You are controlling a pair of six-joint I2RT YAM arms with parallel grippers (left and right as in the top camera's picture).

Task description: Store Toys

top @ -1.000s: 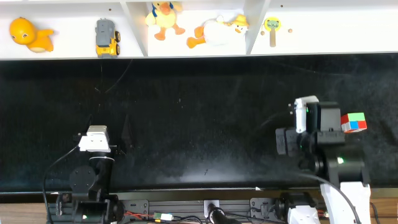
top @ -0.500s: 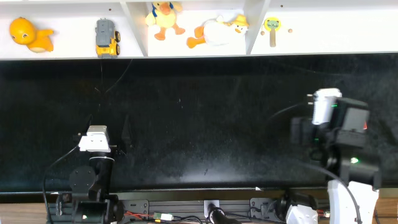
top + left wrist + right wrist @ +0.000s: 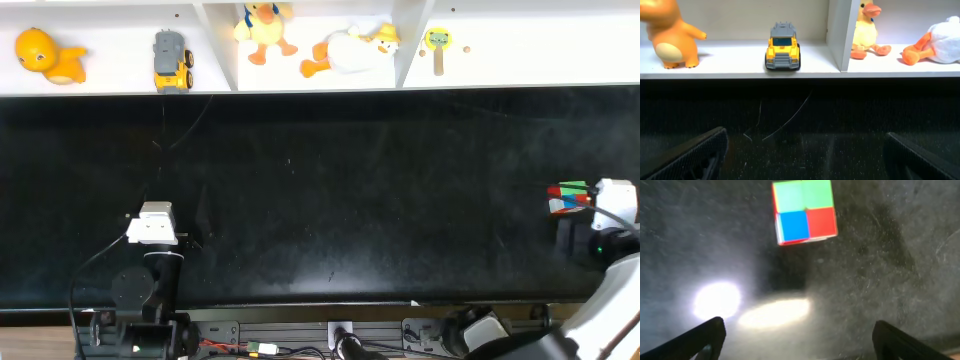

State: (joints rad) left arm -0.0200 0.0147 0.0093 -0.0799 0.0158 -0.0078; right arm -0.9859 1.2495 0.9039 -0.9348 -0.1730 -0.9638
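Right arm: over the last 1 s it has swung from left of the puzzle cube (image 3: 571,196), passed over it, and now sits at the far right edge of the top view. The cube has not shifted; it lies on the black mat (image 3: 330,180), near the right end, nowhere near the shelf.

Right gripper (image 3: 800,335): fingers spread wide, holding nothing. It looks down on the mat with the cube a little ahead of the fingertips, not between them. Judgement: the arm is lining up on the cube from a new side, and the grasp is not yet made.

Left gripper (image 3: 805,150): also spread and empty. It is unchanged across all 3 top views and faces the shelf.

White shelf (image 3: 320,90) along the far edge already holds 5 toys:
- orange figure (image 3: 48,55)
- yellow toy truck (image 3: 172,60)
- yellow plush duck (image 3: 264,28)
- white plush duck (image 3: 345,50)
- small green toy on a stick (image 3: 438,45)

The mat is dusty, with 2 glare patches in the right wrist view.
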